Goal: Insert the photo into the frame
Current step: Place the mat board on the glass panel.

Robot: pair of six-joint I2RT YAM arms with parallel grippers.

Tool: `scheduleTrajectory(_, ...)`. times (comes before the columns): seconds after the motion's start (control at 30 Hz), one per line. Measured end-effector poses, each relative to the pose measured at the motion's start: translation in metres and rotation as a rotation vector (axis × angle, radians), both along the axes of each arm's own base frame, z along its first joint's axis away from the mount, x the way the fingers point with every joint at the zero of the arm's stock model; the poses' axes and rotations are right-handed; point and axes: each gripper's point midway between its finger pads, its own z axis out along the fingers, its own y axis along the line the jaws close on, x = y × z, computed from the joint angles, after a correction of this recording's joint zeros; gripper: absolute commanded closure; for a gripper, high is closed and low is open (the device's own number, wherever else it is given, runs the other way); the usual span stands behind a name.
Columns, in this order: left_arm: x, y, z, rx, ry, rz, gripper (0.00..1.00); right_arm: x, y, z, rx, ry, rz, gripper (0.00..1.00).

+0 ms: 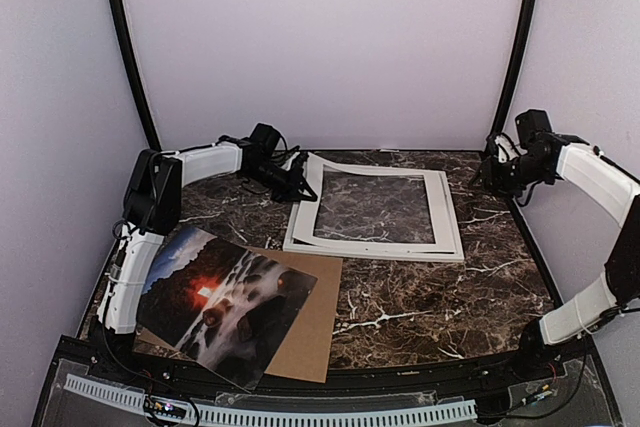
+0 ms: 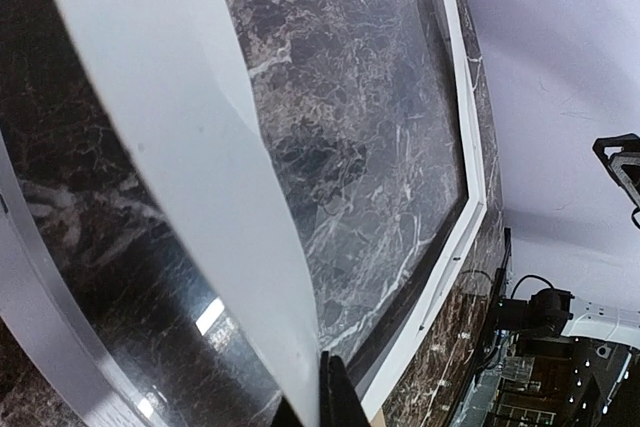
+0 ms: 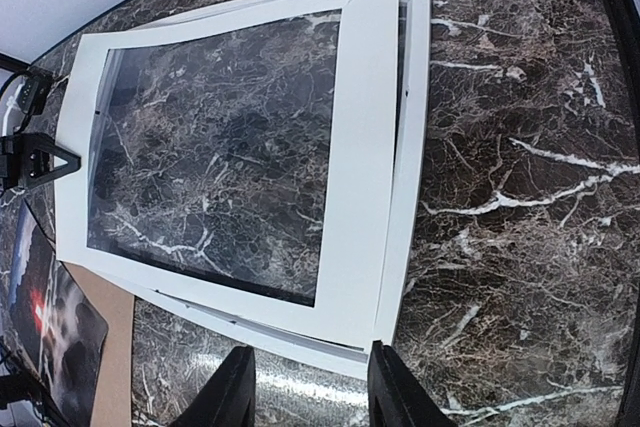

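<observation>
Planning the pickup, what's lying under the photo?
A brown cardboard sheet lies under the photo, showing along its right side; whatever else the photo covers can't be seen.

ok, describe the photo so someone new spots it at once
Start at the dark marble table, near-left corner beside the left arm. A brown cardboard sheet lies there, the photo partly on it. It's the only glossy colour picture, red-orange glow and white water; cardboard is plain, the frame white.

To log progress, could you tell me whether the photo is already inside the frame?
No, the photo lies on the brown cardboard sheet, apart from the frame.
</observation>
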Motion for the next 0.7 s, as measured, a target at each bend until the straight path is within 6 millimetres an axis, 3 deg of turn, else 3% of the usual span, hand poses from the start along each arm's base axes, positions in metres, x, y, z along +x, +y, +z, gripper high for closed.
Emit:
scheduleTrajectory(0.3,0.001,0.001,-0.005,0.027,-0.001,0.007,1.00,-0.001,0.000,-0.008,0.000,0.010,0.000,0.61)
scheduleTrajectory(0.53,0.000,-0.001,-0.002,0.027,-0.003,0.001,0.89,-0.001,0.000,-0.012,0.000,0.014,0.000,0.61)
scheduleTrajectory(0.7,-0.001,-0.003,-0.001,0.026,-0.002,-0.002,0.87,0.000,0.000,-0.015,0.001,0.020,0.001,0.61)
